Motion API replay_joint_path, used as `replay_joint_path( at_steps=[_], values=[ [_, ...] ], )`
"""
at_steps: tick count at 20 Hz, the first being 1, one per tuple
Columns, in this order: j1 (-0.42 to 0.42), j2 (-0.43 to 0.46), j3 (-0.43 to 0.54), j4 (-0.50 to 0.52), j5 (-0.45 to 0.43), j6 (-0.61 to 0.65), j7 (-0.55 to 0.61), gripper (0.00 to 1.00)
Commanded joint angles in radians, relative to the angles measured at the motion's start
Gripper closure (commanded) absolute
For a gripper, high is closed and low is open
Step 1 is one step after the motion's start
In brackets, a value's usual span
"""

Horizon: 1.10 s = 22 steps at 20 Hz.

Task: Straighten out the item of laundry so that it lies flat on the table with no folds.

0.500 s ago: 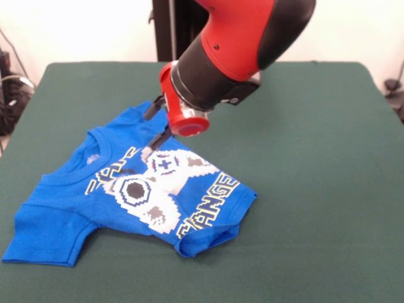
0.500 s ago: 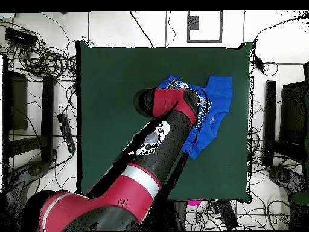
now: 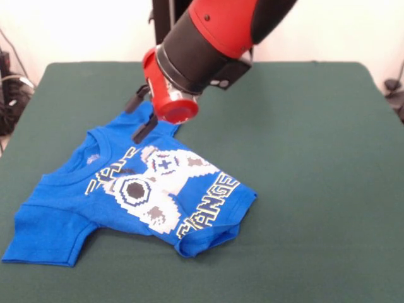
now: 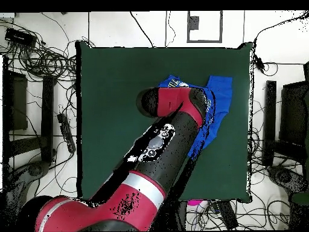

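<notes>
A: The T-shirt (image 3: 142,196) lies at the left of the table (image 3: 315,158), its right hem folded under.

B: The gripper (image 3: 140,118) hovers above the collar side, 2 fingers parted, holding nothing. It should pinch the tucked hem low and draw it outward.

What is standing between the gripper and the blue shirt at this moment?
Nothing visible. In the front view the gripper hangs open just over the shirt near its collar, with no other object on the table around it.
</notes>
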<state>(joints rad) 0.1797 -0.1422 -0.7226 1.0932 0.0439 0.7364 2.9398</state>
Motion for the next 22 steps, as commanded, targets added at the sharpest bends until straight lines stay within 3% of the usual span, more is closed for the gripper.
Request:
replay_joint_path(
  at_steps=[1,15,19,22],
  values=[
    [0.0,0.005,0.207,0.044,-0.001,-0.024,-0.066,0.0],
    [0.024,0.078,0.273,0.008,0.03,-0.076,0.047,0.0],
    [0.042,0.082,0.252,-0.013,0.008,-0.152,0.072,0.0],
    [0.051,0.072,0.249,-0.021,0.016,-0.127,0.069,0.0]
  ],
)
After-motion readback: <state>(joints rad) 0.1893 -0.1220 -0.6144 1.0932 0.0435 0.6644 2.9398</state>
